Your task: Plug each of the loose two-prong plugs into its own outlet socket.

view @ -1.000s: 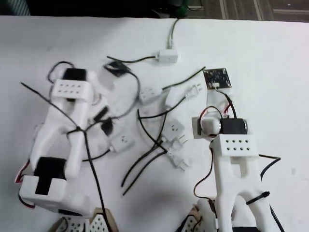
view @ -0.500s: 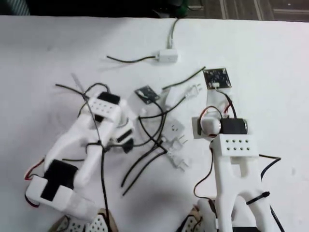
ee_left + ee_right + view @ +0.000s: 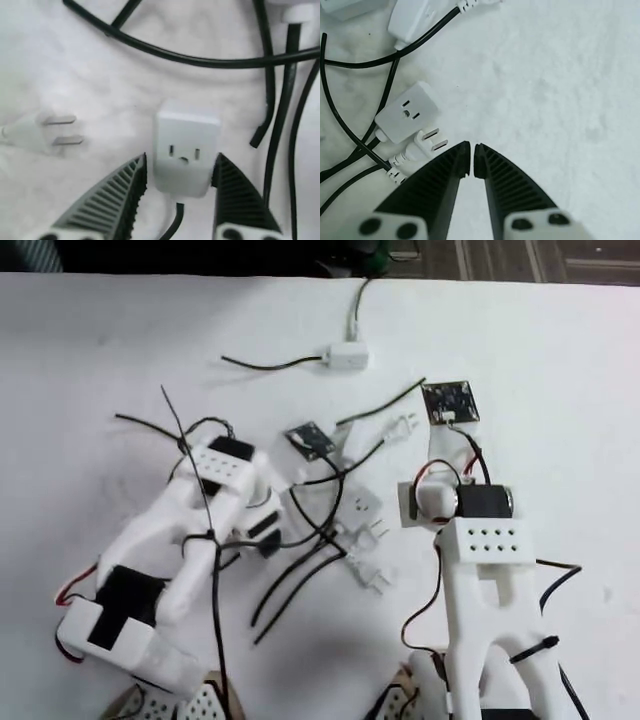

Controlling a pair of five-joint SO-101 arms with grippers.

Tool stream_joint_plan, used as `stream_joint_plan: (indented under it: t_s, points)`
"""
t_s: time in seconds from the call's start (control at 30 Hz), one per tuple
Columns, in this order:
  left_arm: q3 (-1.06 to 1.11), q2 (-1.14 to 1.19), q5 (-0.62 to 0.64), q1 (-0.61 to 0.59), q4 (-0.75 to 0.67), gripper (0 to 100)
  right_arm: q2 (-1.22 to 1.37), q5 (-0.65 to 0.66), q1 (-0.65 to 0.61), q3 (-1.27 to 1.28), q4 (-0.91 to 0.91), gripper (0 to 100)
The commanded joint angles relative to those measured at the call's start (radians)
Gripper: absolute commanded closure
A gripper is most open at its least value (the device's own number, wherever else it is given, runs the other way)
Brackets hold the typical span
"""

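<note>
Close in, the left gripper [image 3: 180,159] stands open astride a white outlet socket [image 3: 186,150] on the table [image 3: 100,75], its jaws flanking the block's sides. To do this step well, I judge it should pinch squarely at mid-body, so the socket cannot twist when a plug pushes in. Just beside lies a loose two-prong plug [image 3: 42,132]. Beyond run black cables [image 3: 200,60], likely to snag. Farther over, the right gripper [image 3: 471,150] hangs pressed together and empty near a second plug [image 3: 422,142].

Cord [image 3: 174,224] from outlet socket [image 3: 186,150] leaves the frame.
</note>
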Motion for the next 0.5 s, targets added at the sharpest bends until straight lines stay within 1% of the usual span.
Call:
stream_joint_plan:
  t_s: [0.0, 0.1, 0.23, 0.33, 0.47]
  points:
    - [0.005, -0.002, 0.002, 0.005, -0.011, 84, -0.024, -0.002, -0.010, -0.038, -0.004, 97.1]
    - [0.008, -0.004, 0.002, 0.002, -0.011, 88, -0.024, -0.002, -0.010, -0.038, -0.004, 97.1]
    - [-0.005, -0.013, 0.002, 0.001, -0.002, 98, -0.024, -0.002, -0.010, -0.038, -0.004, 97.1]
    - [-0.015, -0.048, 0.002, 0.001, 0.046, 98, -0.024, -0.002, -0.010, -0.038, -0.004, 97.1]
    - [-0.011, -0.197, 0.002, 0.007, 0.141, 98, -0.024, -0.002, -0.010, -0.038, -0.004, 97.1]
